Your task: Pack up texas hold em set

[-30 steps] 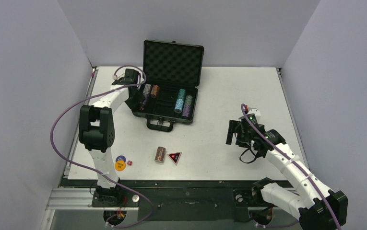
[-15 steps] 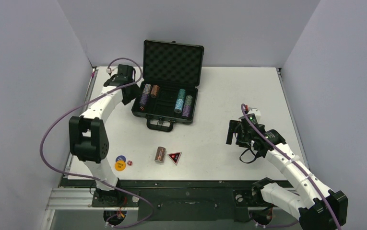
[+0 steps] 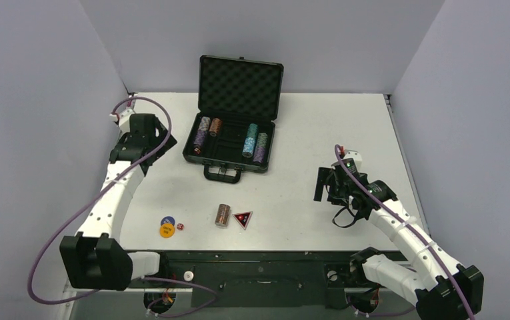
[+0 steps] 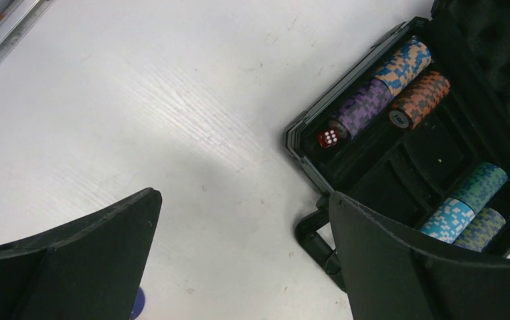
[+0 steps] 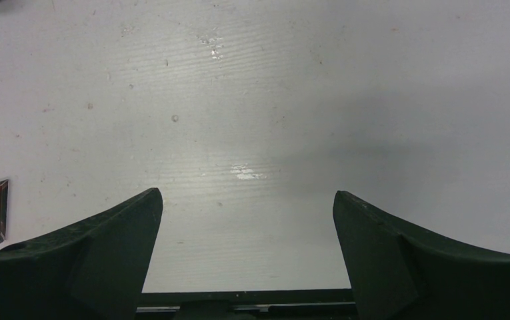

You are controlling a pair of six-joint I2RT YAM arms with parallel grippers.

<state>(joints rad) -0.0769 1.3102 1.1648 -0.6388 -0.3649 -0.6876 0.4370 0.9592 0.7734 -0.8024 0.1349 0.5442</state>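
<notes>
Briefcase (image 3: 241,83) open on worktop (image 3: 305,133); chip stacks (image 4: 364,107), red die (image 4: 329,138) inside. Left fingers (image 4: 92,257) spread, empty; right fingers (image 5: 92,257) spread, empty.

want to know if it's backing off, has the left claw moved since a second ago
Yes, the left claw pulled away from the briefcase, leftward and toward the near edge.

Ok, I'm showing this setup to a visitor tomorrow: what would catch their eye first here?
First the open black briefcase at the far middle of the table, with colourful chip stacks in its base. Then the loose pieces near the front edge: a brown chip stack, a black-red triangle, a yellow disc, a blue disc and a red die.
</notes>
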